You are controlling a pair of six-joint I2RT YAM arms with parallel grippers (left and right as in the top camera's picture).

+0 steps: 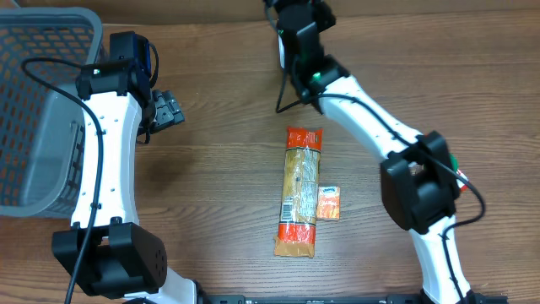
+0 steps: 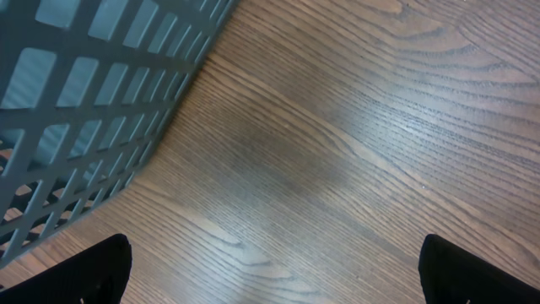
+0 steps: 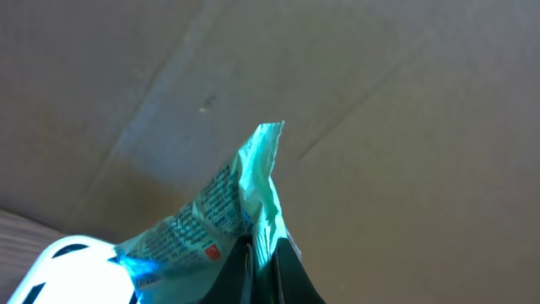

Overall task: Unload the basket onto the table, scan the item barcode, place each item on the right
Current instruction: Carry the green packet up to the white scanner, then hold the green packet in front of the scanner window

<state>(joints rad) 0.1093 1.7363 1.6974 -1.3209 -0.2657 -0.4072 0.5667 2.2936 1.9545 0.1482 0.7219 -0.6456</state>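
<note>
In the right wrist view my right gripper is shut on a crinkled teal packet with small print on it, pinching its edge so that it stands up between the dark fingers. Seen from overhead, the right arm reaches to the table's far edge, and the packet does not show there. My left gripper hangs open beside the grey basket. Its two black fingertips stand far apart over bare wood, with nothing between them.
A long orange-and-tan package lies mid-table, with a small orange packet at its right side. The basket's mesh wall is close on the left gripper's left. A bright white rounded thing glows below the held packet.
</note>
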